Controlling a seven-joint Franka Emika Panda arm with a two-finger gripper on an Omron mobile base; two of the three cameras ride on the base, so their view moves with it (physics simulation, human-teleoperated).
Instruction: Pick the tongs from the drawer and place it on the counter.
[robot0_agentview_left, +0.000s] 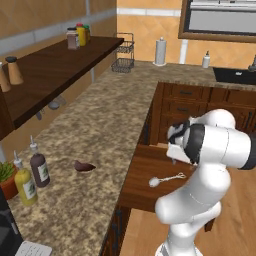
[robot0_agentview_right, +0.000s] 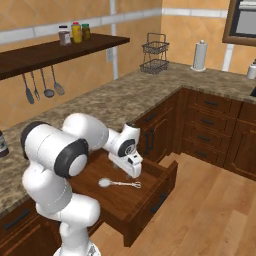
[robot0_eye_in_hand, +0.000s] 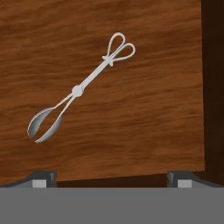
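With my end effector spread above the drawer, the tongs lie off-centre, so I risk closing on nothing.

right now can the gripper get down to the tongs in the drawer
Probably yes. The drawer is pulled open, the tongs lie flat and alone on its bare wood bottom, and the gripper hangs just above them with its fingertips spread wide. Nothing sits between them.

Silvery tongs, dark brown wood-grain drawer, speckled brown-beige counter.
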